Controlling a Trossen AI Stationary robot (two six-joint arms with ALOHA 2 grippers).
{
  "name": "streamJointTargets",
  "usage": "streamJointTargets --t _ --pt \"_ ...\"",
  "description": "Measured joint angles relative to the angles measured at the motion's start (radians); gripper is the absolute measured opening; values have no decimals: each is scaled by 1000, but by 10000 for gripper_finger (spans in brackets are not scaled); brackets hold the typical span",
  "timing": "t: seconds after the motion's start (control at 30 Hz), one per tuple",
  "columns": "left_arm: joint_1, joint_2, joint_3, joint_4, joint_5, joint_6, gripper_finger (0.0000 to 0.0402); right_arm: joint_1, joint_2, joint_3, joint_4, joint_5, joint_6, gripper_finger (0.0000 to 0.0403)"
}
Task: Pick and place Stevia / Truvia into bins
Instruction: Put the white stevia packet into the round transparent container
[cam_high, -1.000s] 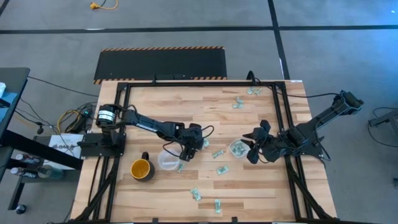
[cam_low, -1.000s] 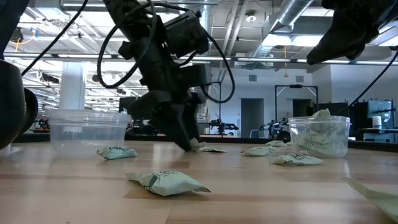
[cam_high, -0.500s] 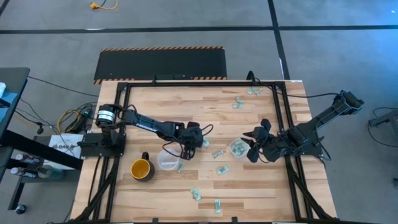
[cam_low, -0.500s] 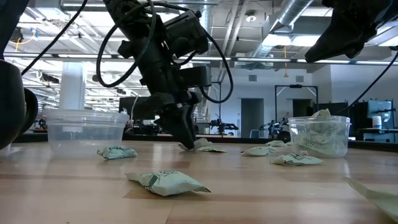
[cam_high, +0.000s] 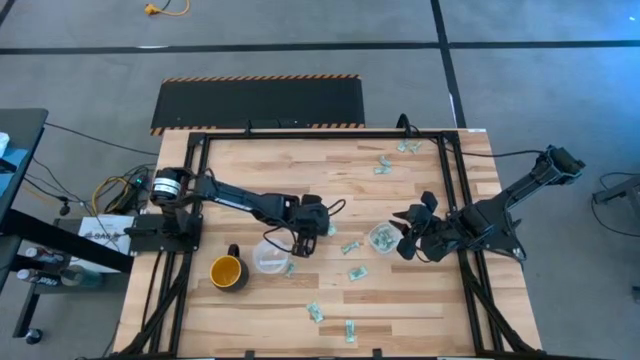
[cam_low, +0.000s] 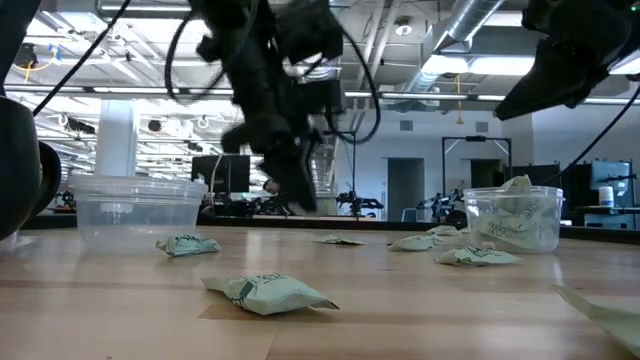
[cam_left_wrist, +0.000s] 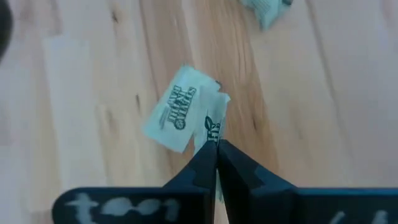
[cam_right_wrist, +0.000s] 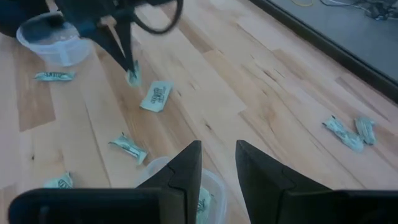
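Pale green and white Stevia sachets lie scattered on the wooden table, among them one (cam_left_wrist: 174, 109) directly under my left gripper (cam_high: 303, 241). That gripper hovers beside the left clear bin (cam_high: 270, 257), shut on another sachet (cam_left_wrist: 214, 121), which the right wrist view also shows (cam_right_wrist: 132, 78). My right gripper (cam_right_wrist: 217, 168) stands open above the right clear bin (cam_high: 382, 238), which holds several sachets (cam_low: 515, 222). My left gripper pinches the sachet's upper end (cam_left_wrist: 213, 138) between its two fingertips. The fingers come from above, pointing down. The sachet hangs below them, turned edge-on to the wrist camera and lifted clear of the table.
A yellow mug (cam_high: 227, 271) stands left of the left bin. Loose sachets lie between the bins (cam_high: 350, 247), toward the near edge (cam_high: 316, 313) and at the far right (cam_high: 408, 147). In the low view, sachets (cam_low: 270, 292) lie in the foreground.
My left gripper has shut on a sachet at the table top and risen, lifting that sachet clear. A neighbouring sachet has stayed on the wood.
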Motion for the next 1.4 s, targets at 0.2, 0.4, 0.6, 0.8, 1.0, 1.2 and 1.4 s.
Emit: streamJointTargets --t 0.2,0.4,0.6,0.8,1.0,1.2,1.4 --pt "-47 -59 119 -229 -56 -53 0 0 0 0 -3 17 -14 93" --pt "-103 -171 137 -422 -60 -158 0 0 0 0 -3 19 -15 93" --pt "-169 -261 125 -622 -26 -427 0 0 0 0 -7 17 -15 93" --pt "-222 -264 19 -675 86 -577 0 0 0 0 -9 16 -16 93" --pt "-224 -263 -72 -560 99 -592 0 0 0 0 -17 16 -18 93" --pt "-224 -263 -76 -542 117 -590 3 0 0 0 -17 15 -16 93" --pt "-223 -263 -76 -538 128 -582 35 0 0 0 -17 14 -15 93"
